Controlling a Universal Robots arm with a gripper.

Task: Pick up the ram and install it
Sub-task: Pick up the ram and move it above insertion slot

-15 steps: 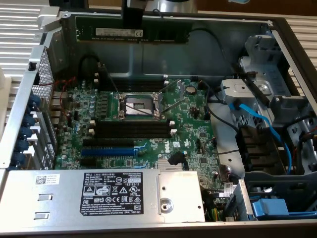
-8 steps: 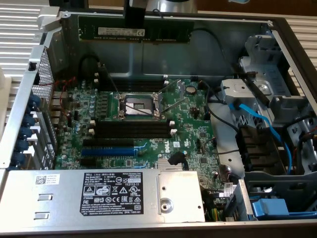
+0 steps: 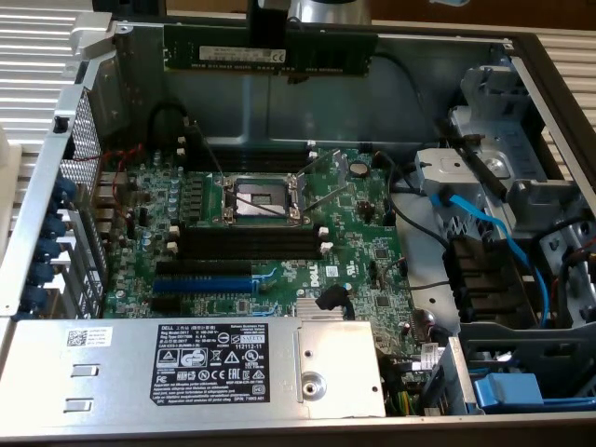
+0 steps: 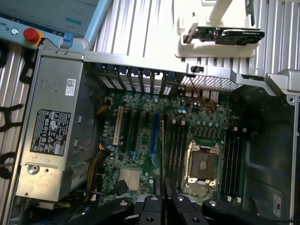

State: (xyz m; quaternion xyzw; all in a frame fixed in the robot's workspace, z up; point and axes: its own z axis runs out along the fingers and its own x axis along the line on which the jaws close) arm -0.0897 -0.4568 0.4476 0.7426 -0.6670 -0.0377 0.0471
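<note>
The ram [image 3: 270, 53], a long thin dark-green board with a row of flat black chips and a white label strip, is held level in the air by the gripper [image 3: 279, 20]. It is gripped at its upper edge, near the middle of its length. In the exterior view it is seen in front of the rear wall of the open sheet-metal case [image 3: 410, 84], well apart from the motherboard [image 3: 363, 270] below.

In the wrist view the ram is seen edge-on as a thin pale line, and the black fingers [image 4: 152, 208] are pressed against its two flat faces, pinching it between them.

On the glossy green motherboard four long black slots [image 3: 247, 244] are laid side by side, with white latches at their ends. Just beyond them a square socket [image 3: 264, 197] is framed in bright metal. On the near side of the black slots a blue slot [image 3: 207, 275] of ribbed plastic is seen, and beside it a small finned heat sink [image 3: 321, 312]. The near edge of the case is taken up by a boxy grey power supply [image 3: 102, 368] bearing a black printed label. Flat blue cables [image 3: 498, 237] are looped over the metal drive bays at the exterior view's right.
</note>
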